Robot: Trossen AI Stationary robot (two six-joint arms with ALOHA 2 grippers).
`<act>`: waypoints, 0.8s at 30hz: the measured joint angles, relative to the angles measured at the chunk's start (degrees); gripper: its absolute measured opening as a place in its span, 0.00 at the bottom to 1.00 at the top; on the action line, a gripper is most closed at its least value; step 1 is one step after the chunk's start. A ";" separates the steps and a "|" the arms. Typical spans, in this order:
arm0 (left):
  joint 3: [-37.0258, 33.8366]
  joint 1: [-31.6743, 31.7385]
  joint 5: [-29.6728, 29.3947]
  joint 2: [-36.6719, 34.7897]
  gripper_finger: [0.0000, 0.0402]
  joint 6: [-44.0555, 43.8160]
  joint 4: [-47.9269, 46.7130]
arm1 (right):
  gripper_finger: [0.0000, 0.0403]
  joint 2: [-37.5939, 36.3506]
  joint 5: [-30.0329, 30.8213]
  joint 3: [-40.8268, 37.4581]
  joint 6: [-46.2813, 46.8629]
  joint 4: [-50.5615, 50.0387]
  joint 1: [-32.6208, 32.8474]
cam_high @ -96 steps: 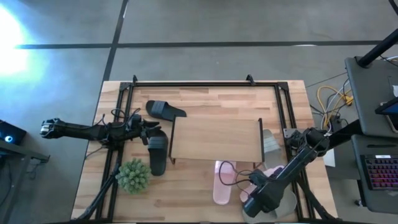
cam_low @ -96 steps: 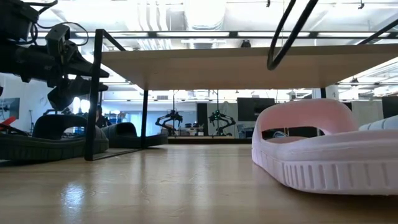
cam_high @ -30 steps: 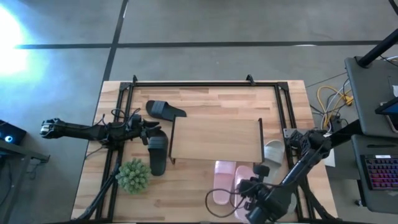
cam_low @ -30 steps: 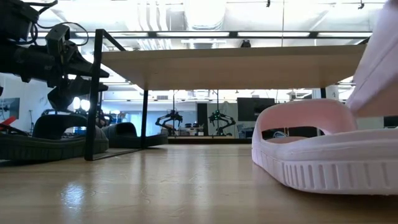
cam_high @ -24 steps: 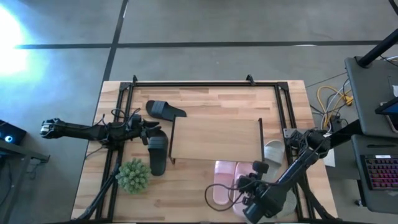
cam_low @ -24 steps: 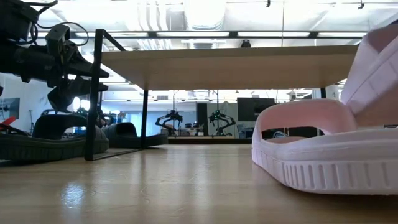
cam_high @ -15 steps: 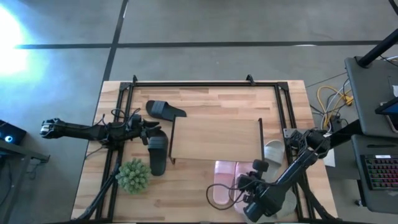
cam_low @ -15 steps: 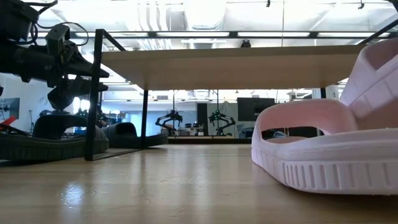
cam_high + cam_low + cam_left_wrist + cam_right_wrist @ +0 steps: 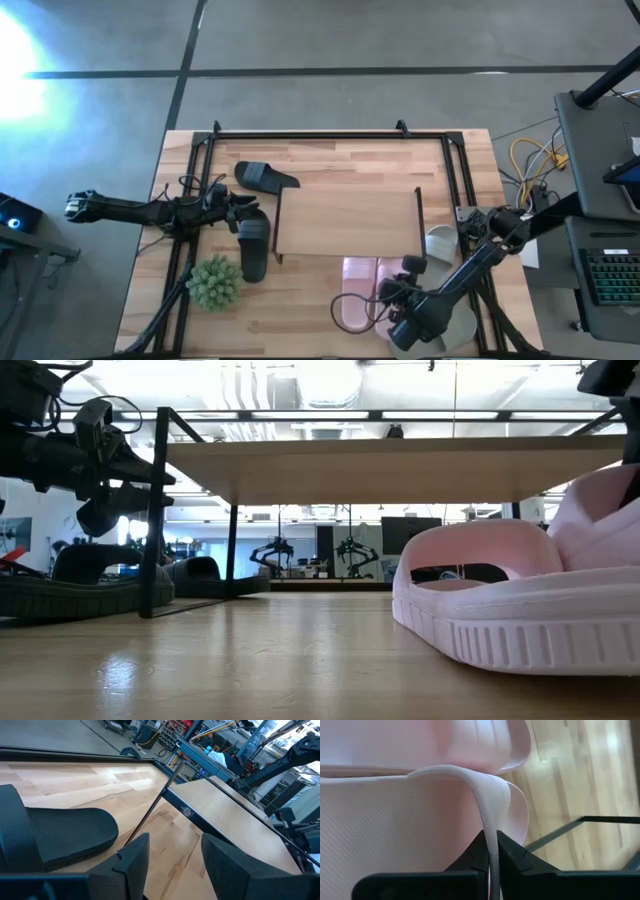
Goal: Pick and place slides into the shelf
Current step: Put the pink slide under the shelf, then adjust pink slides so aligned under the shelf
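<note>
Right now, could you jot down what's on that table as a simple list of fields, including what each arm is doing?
Shelf: mid-table, top bare.
Pink slides: two side by side at the shelf's near edge.
Black slides: two, left of the shelf.
Grey slides: one right of the shelf, another under the right arm.
Plant: near left corner.
Right gripper: pinching a pink slide's strap.
Left gripper: open, hovering by the black slides.

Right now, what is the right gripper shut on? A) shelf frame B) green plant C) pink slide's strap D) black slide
C: in the right wrist view the fingers pinch the thin edge of the pink slide's strap, and the high view puts the right gripper at the pink pair by the table's near edge, far from the black slides and the plant.
</note>
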 joint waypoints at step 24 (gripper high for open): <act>0.00 0.02 0.00 0.02 0.41 0.00 0.00 | 0.33 -0.07 -5.91 1.67 6.36 1.68 -0.26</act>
